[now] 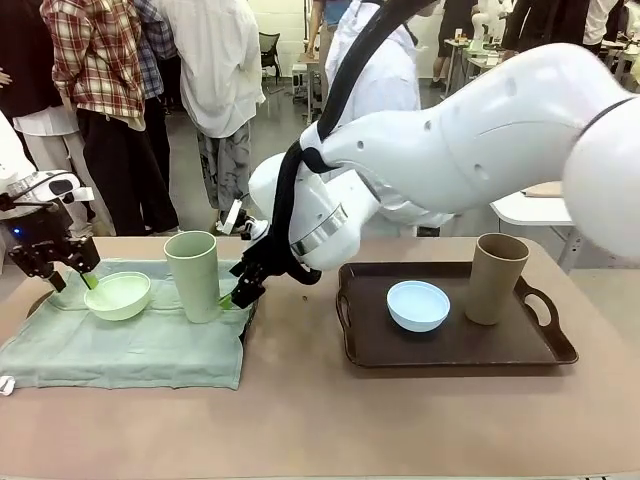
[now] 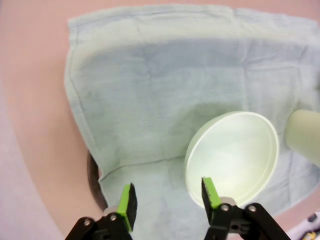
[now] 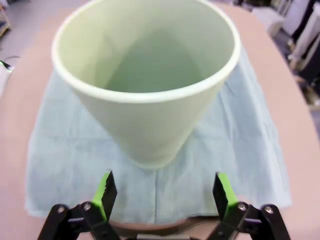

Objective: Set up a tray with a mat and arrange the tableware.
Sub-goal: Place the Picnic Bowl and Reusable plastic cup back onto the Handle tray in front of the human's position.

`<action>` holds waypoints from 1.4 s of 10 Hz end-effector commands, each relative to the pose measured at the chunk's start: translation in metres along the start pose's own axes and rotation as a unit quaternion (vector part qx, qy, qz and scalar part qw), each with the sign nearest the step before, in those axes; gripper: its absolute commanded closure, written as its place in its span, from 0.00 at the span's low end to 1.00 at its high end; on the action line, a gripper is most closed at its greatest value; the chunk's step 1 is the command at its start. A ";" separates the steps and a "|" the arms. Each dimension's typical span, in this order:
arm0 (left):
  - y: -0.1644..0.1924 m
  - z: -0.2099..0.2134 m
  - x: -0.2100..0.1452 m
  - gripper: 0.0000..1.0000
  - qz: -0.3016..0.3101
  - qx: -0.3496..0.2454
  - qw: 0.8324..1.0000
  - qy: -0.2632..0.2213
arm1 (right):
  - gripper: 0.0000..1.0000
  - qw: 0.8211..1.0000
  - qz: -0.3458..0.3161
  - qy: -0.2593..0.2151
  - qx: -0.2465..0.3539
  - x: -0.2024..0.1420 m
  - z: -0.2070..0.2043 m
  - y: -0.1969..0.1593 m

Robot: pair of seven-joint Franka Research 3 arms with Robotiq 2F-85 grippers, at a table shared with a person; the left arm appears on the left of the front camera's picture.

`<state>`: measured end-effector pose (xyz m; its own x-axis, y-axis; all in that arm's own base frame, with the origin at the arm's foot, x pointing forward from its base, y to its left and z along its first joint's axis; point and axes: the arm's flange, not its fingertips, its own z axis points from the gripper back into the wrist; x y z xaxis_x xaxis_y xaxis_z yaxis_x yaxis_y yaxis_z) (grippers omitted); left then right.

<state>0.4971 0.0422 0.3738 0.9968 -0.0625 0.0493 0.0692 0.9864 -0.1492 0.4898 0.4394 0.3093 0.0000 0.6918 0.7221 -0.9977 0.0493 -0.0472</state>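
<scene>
A pale green mat [image 1: 130,345] lies over a dark tray [image 1: 248,318] on the left, and the tray is mostly hidden. On the mat stand a pale green bowl [image 1: 118,295] and a tall pale green cup [image 1: 193,275]. My left gripper [image 1: 72,280] hangs open at the bowl's left rim. In the left wrist view one fingertip [image 2: 210,192] overlaps the rim of the bowl [image 2: 232,155]. My right gripper [image 1: 235,297] is open just right of the cup. The cup [image 3: 145,90] stands free beyond my right gripper [image 3: 164,192]. A second tray [image 1: 450,350] holds a light blue bowl [image 1: 418,305] and a tan cup [image 1: 495,278].
My right arm [image 1: 450,150] reaches across the middle of the table, above the second tray. Several people stand beyond the far edge. Bare tabletop [image 1: 320,420] runs along the near side.
</scene>
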 end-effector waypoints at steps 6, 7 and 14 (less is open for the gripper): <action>-0.048 0.077 -0.060 0.28 -0.105 0.041 0.994 -0.008 | 0.00 0.952 -0.226 0.194 -0.064 0.049 0.123 0.036; -0.060 0.090 -0.065 0.28 -0.111 0.036 0.993 -0.001 | 0.00 0.932 -0.263 0.229 -0.096 0.054 0.135 0.040; -0.133 0.141 -0.050 0.28 -0.026 0.043 0.996 -0.076 | 0.00 0.798 -0.442 0.337 -0.232 0.115 0.184 0.061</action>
<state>0.4253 -0.0538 0.5310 0.9727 -0.1641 0.1641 0.1757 0.9827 -0.0587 0.4068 0.3783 0.5180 0.8536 0.5106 0.1034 -0.5034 0.8595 -0.0884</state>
